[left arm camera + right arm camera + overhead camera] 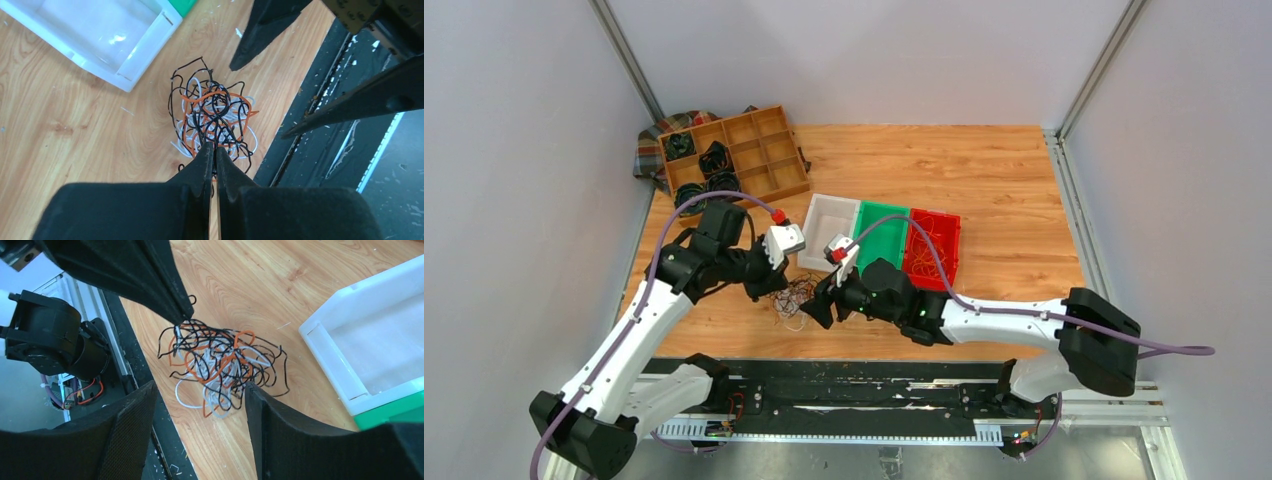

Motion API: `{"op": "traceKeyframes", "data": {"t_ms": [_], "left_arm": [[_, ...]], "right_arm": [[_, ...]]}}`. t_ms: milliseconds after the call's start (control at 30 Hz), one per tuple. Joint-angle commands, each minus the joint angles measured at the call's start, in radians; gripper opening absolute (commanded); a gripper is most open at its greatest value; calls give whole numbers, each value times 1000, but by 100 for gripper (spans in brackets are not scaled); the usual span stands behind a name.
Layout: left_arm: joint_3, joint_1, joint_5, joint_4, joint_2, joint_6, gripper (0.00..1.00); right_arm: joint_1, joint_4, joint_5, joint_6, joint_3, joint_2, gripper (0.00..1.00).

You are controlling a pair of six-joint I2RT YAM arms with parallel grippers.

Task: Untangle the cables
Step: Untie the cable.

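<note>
Cables [215, 120] hang knotted above the counter [60, 130], just beside the white tray [100, 35]. The left hand [214, 146] is clamped on the knot's edge, the right hand [199, 387] held open beside it; one outer loop should be drawn out slowly.

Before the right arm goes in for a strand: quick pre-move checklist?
1. Left hand shut on the cables: ok.
2. Which single strand it pinches: cannot tell.
3. Right hand open: ok.
4. Tangle lined up ahead of the right hand's open fingers: ok, in its wrist view.
5. Orange, white and black strands separated: not ok, one knot.
6. White bin apart from the tangle: ok.
</note>
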Motion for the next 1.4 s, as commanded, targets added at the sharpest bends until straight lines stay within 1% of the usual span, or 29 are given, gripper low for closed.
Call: {"op": "traceKeyframes", "data": {"t_ms": [0, 67, 167, 300, 333, 400, 500, 533, 567, 600, 633, 733, 767, 800, 867, 933, 1033, 1133, 1167, 1267, 1367], "left_arm": [[-8, 6, 88, -3, -45, -10, 5], [-4, 6, 89, -4, -50, 2, 5], [13, 6, 105, -11, -51, 20, 4], [39, 3, 149, -15, -46, 17, 2], [42, 3, 158, -15, -45, 18, 2], [49, 5, 166, -15, -42, 22, 2], [60, 5, 162, -15, -35, 29, 2], [62, 5, 156, -15, -33, 32, 4], [63, 5, 145, -16, -31, 36, 14], [63, 5, 124, -15, -31, 40, 30], [63, 6, 100, -15, -31, 42, 45], [52, 6, -4, 14, -55, 12, 75], [43, 5, -36, 32, -74, -2, 87], [33, 5, -65, 56, -97, -15, 97], [11, 5, -123, 103, -145, -56, 98], [4, 5, -176, 133, -177, -94, 98], [24, 5, -204, 122, -188, -134, 98], [34, 6, -133, 91, -189, -167, 99], [29, 5, -95, 81, -191, -178, 98], [-5, 6, -10, 64, -192, -174, 92], [-36, 3, 36, 44, -191, -131, 87]], "right_arm": [[21, 50, 64, -40, 13, 35, 66], [21, 32, 51, -64, 46, 75, 68], [21, 16, 54, -89, 93, 140, 68], [21, 50, 54, -80, 121, 194, 60], [21, 61, 54, -75, 124, 203, 56], [21, 81, 48, -64, 131, 212, 43], [21, 108, 55, -39, 128, 215, 20], [20, 119, 61, -30, 121, 211, 12], [20, 132, 69, -17, 111, 204, 3], [18, 145, 82, 3, 99, 197, 1], [12, 158, 93, 30, 86, 189, 1], [-28, 202, 84, 179, 39, 162, 1], [-43, 222, 83, 225, 21, 153, 1], [-56, 243, 85, 265, 2, 142, 1], [-71, 259, 105, 335, -24, 118, 1], [-75, 238, 136, 375, -26, 90, 1], [-71, 97, 195, 414, 13, 54, 1], [-36, -136, 360, 457, 93, 23, 1], [-33, -188, 373, 475, 116, 16, 1], [-22, -188, 392, 493, 119, -11, 1], [-9, -267, 449, 524, 150, -33, 1]]}}
